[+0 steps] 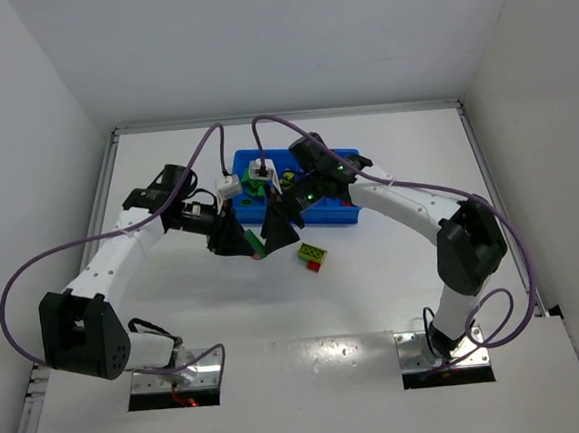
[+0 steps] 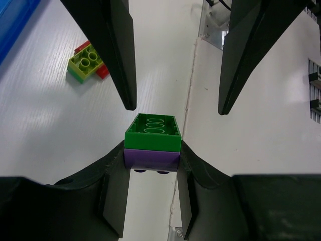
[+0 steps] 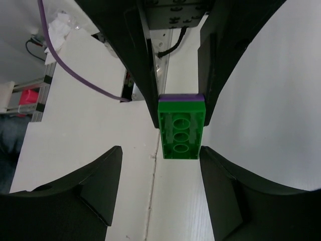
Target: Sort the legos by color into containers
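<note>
My left gripper [image 2: 152, 151] is shut on the purple brick [image 2: 151, 158] of a two-brick stack, with a green brick [image 2: 153, 131] joined to it on the far side. It holds the stack above the table in front of the blue tray [image 1: 342, 215]. My right gripper [image 3: 160, 150] is open, facing the left one, its fingers [image 2: 120, 55] on either side of the green brick [image 3: 181, 131] without touching it. In the top view both grippers meet at the stack [image 1: 256, 244]. A yellow-green and red stack [image 1: 312, 256] lies on the table to the right; it also shows in the left wrist view [image 2: 86, 63].
The tray stands at the back middle, partly hidden by the right arm, with a green lego [image 1: 257, 187] and other pieces inside. A seam [image 2: 190, 85] runs across the white table. White walls enclose the table on three sides.
</note>
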Tool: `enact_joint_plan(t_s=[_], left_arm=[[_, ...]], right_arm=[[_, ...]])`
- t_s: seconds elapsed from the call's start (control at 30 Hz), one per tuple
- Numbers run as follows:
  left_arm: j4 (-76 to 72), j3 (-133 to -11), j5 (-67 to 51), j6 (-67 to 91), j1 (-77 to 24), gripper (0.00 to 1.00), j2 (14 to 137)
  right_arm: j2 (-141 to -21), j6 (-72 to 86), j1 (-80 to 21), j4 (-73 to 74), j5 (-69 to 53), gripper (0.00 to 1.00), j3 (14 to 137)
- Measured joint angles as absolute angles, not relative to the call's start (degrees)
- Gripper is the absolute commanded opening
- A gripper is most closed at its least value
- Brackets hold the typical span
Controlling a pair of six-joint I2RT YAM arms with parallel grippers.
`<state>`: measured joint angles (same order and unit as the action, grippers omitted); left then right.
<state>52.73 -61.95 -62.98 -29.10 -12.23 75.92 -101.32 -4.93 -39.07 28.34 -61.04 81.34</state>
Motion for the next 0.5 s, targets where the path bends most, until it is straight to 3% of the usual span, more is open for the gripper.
enact_joint_plan(t_s=[0.5], left_arm=[[54.17,-62.22,-64.25,-29.93,-12.23,0.02,76.03]], right_arm=[[-104.22,1.72,-39.07,20.53,-58.50,0.64,81.34]])
